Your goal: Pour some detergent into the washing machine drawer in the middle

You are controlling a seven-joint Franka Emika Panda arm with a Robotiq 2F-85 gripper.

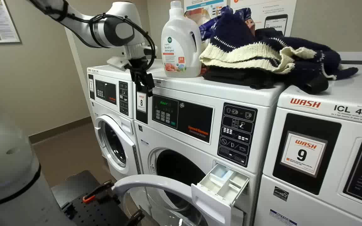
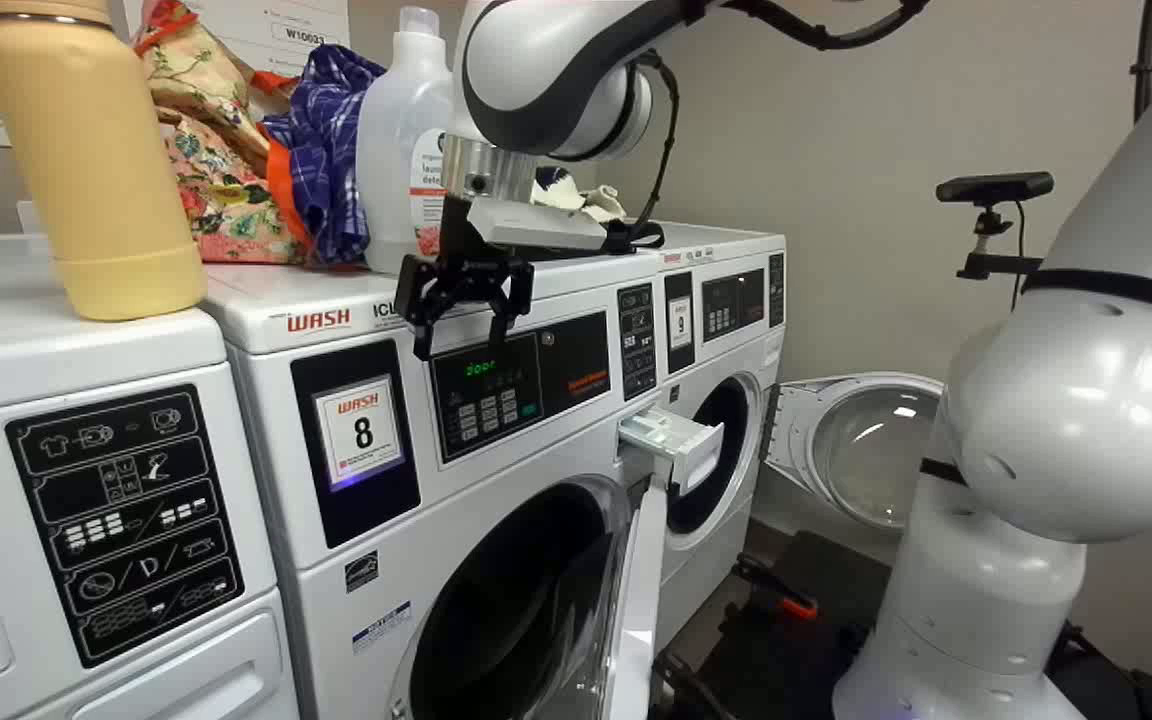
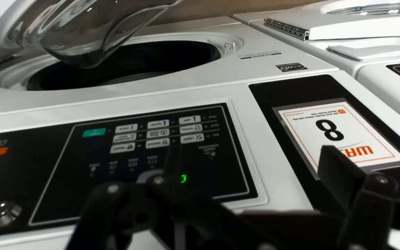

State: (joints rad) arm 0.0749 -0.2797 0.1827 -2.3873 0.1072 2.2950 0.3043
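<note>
Hanging from the smooth white arm, the claw has its angular black fingers spread apart before the middle washer. That washer is glossy and white; its sticker reads 8, and its dark, shiny panel shows green letters spelling "door" and orange lettering too blurred to trust.

Next comes the jug, standing upright on top of the same washer: translucent white plastic, round-shouldered, with a pale cap and a handle hole through its side. Its label says "laundry detergent", above a red square that seems to read 66 and pictured flowers. Beside it sits crumpled blue plaid cloth. Below, the drawer juts from the washer's front: a boxy white plastic tray, parted by thin straight walls into compartments, with a pale blue patch toward the back and a smooth, slab-like face.

Farther right, a navy sweater sprawls over black fabric, its ribbed cream hem thick and nubbly. Last, the right washer bears "WASH" in slanting red capitals, "ICL 438" in black, and a big 9.
</note>
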